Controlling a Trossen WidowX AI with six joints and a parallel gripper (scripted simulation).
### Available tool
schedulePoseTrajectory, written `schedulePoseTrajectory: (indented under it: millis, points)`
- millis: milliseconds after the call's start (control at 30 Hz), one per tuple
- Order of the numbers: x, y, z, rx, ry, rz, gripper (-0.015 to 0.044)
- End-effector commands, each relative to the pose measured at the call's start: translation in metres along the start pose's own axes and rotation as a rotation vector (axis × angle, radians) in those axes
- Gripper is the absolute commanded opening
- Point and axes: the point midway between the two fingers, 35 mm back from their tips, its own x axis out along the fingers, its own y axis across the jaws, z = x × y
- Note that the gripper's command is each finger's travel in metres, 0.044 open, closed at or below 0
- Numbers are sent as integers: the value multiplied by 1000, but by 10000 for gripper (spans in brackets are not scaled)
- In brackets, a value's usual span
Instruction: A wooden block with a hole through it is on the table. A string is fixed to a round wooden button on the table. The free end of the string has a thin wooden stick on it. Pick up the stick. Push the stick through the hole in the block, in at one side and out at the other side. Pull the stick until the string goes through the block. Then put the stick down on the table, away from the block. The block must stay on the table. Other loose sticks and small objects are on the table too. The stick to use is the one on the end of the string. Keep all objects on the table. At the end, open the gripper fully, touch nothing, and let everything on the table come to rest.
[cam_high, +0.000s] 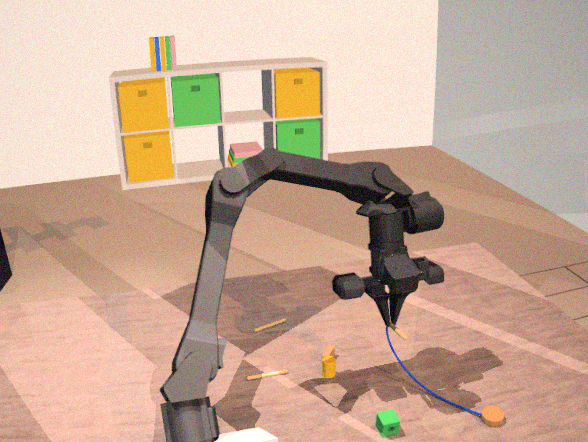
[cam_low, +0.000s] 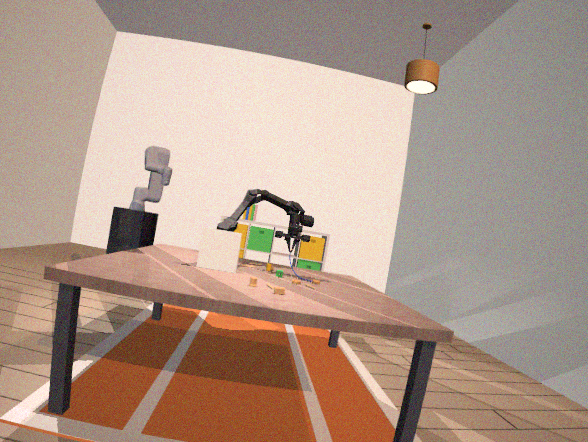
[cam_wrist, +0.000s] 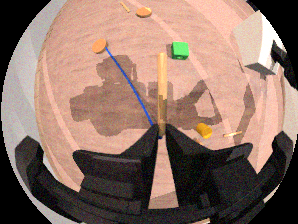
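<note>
Step 1 done: end effector (cam_high: 392, 322) clamps the thin wooden stick (cam_high: 399, 331), raised. Threading the small green holed block (cam_high: 388, 422), below it, remains.

Matt wooden table (cam_high: 500, 320); smooth wooden stick (cam_wrist: 161, 86).

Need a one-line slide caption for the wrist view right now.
End effector shut on the stringed stick, which points toward the green block; blue string trails to the round button.
</note>
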Motion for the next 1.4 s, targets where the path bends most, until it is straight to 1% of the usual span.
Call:
schedulePoseTrajectory:
  millis: [0, 1367]
  points:
    - [9, -2, 2, 9, 19, -14, 0]
    - [62, -2, 3, -4, 226, -18, 0]
